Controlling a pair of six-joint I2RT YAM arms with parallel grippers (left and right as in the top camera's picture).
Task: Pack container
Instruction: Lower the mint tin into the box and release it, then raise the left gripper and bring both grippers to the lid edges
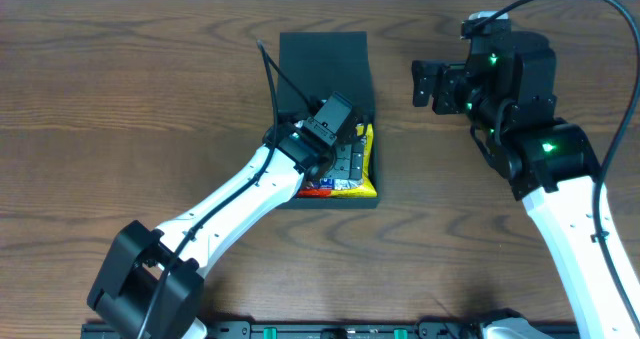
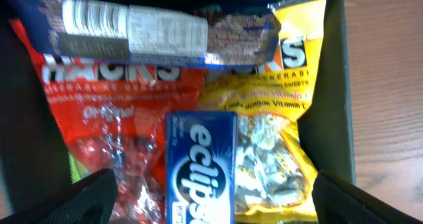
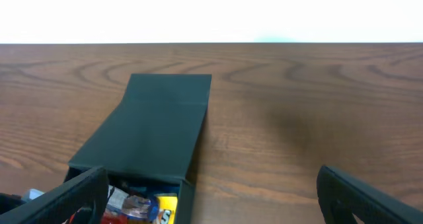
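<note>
The dark teal container [image 1: 322, 64] stands mid-table with its flap lid open and lying back; it also shows in the right wrist view [image 3: 158, 125]. My left gripper [image 1: 343, 151] hovers over its opening, open and empty [image 2: 211, 207]. Inside lie a red Hacks bag [image 2: 112, 105], a yellow Hacks bag [image 2: 277, 118], a blue Eclipse gum pack [image 2: 200, 164] and a blue wrapped bar [image 2: 152, 32]. The gum pack lies between my left fingers, untouched. My right gripper [image 1: 422, 84] is open and empty above the bare table, right of the container [image 3: 211, 197].
The table is dark wood [image 1: 150, 99]. The container's right wall [image 2: 330, 118] stands close to my left gripper's right finger. My left arm [image 1: 230, 204] reaches in from the front left. A black cable [image 1: 272, 79] runs beside the lid.
</note>
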